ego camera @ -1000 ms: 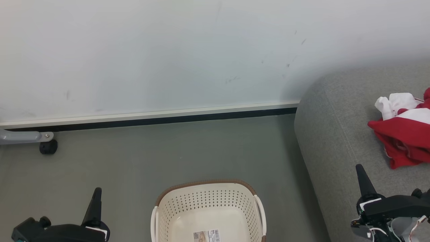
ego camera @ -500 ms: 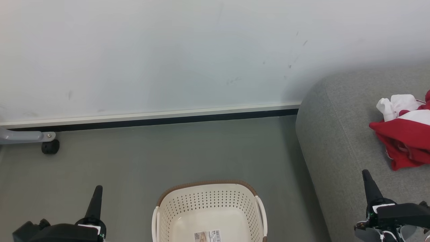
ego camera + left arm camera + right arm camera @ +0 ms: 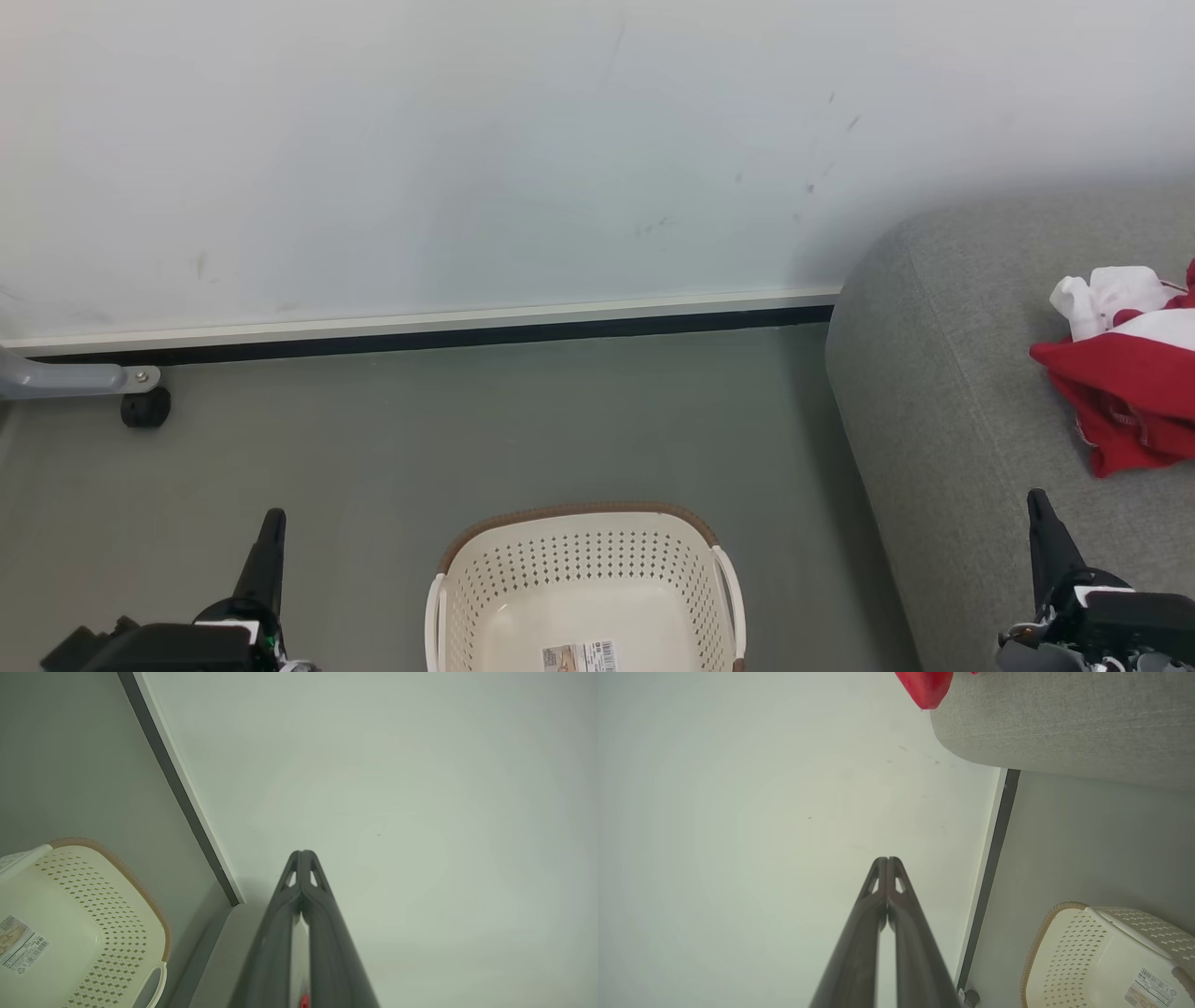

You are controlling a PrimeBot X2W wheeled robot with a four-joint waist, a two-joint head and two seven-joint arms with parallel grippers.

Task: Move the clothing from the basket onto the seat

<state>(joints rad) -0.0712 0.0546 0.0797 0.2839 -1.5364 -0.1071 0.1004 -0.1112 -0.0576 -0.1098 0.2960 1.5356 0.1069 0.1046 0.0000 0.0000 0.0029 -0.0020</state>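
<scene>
The clothing [image 3: 1125,392], red fabric with white stripes and a white piece, lies bunched on the grey seat [image 3: 943,392] at the right edge of the head view; a red tip [image 3: 926,688] shows in the right wrist view. The cream basket [image 3: 583,569] with a brown rim stands on the floor at bottom centre, holding nothing but a barcode sticker [image 3: 579,656]. My left gripper [image 3: 272,521] is shut at the lower left, left of the basket. My right gripper [image 3: 1038,504] is shut at the lower right, over the seat's front, below the clothing. Both wrist views show fingertips pressed together [image 3: 302,855] [image 3: 887,861].
A pale wall [image 3: 467,149] with a white and black skirting [image 3: 420,331] runs across the back. A grey metal leg with a black caster [image 3: 145,408] stands at the far left by the wall. Grey floor [image 3: 467,439] lies between wall, basket and seat.
The right gripper has dropped lower toward the bottom edge of the head view, also drifting right. The whole picture has shifted slightly, so the camera moved. Clothing and basket lie as before.
</scene>
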